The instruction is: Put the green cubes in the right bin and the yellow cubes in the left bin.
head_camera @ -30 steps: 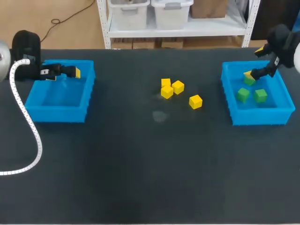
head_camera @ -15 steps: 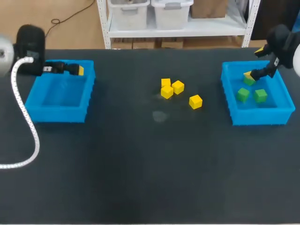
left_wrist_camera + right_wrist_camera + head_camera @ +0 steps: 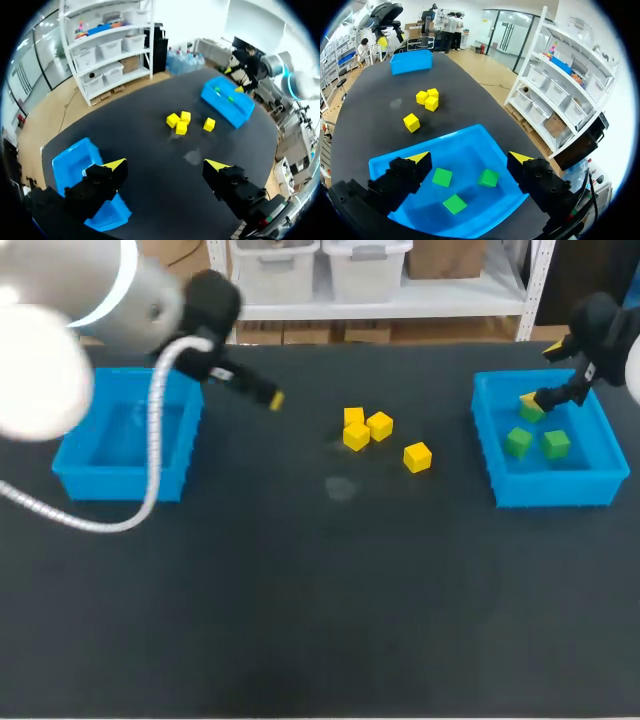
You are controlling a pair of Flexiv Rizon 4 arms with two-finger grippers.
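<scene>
Green cubes (image 3: 518, 442) binned, yellow cubes (image 3: 357, 436) loose

Three green cubes (image 3: 518, 442) in blue right bin (image 3: 545, 496), four yellow cubes (image 3: 379, 425) clustered centrally

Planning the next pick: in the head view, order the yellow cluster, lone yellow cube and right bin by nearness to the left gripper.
From the left gripper:
1. yellow cluster, mid-table.
2. lone yellow cube, just right of it.
3. right bin, far right.
</scene>
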